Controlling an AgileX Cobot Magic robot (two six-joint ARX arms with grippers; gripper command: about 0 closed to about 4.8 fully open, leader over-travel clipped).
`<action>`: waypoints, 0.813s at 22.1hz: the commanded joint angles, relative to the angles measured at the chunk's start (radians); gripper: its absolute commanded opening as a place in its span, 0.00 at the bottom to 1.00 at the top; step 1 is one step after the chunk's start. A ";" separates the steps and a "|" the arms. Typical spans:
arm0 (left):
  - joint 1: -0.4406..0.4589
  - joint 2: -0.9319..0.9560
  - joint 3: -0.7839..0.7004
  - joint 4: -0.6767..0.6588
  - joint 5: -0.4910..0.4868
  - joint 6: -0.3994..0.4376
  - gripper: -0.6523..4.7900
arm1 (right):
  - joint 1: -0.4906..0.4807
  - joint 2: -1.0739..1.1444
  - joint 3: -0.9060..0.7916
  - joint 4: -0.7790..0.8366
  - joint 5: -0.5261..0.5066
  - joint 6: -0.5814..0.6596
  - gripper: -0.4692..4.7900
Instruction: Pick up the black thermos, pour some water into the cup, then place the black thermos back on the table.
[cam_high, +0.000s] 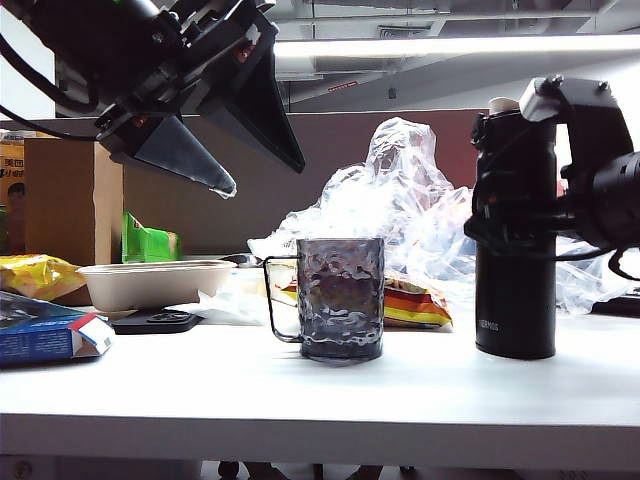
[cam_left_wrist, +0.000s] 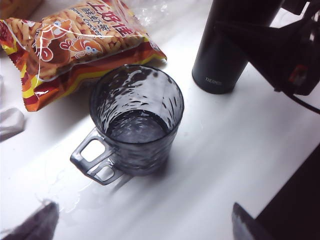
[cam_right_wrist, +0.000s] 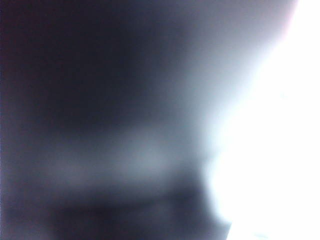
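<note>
Thermos (cam_high: 516, 300), "THERMOS" lettering near base, stood upright on bench (cam_high: 300, 385), frame right; right tool (cam_high: 520, 215) around it, grip unclear. Left tool (cam_high: 255, 165) wide, upper left. Cup (cam_high: 340, 298) centre.

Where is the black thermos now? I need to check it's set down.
In the exterior view the black thermos stands upright on the table, right of the cup, with the right pincer around it.

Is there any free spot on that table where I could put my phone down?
Yes: the white table is bare along its front edge, before the cup, and between cup and black thermos. Behind, bowl, snack bag and plastic wrap crowd it. The left gripper hangs above.
</note>
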 joint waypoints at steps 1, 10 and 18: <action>-0.002 -0.006 0.002 0.005 0.003 -0.003 1.00 | 0.001 -0.035 -0.025 0.020 0.002 0.000 1.00; -0.001 -0.427 0.002 -0.164 0.001 -0.003 0.11 | 0.008 -0.690 -0.182 -0.349 -0.198 0.180 0.07; 0.000 -0.896 -0.139 -0.246 -0.005 -0.041 0.11 | 0.005 -1.376 -0.164 -1.101 -0.130 0.146 0.07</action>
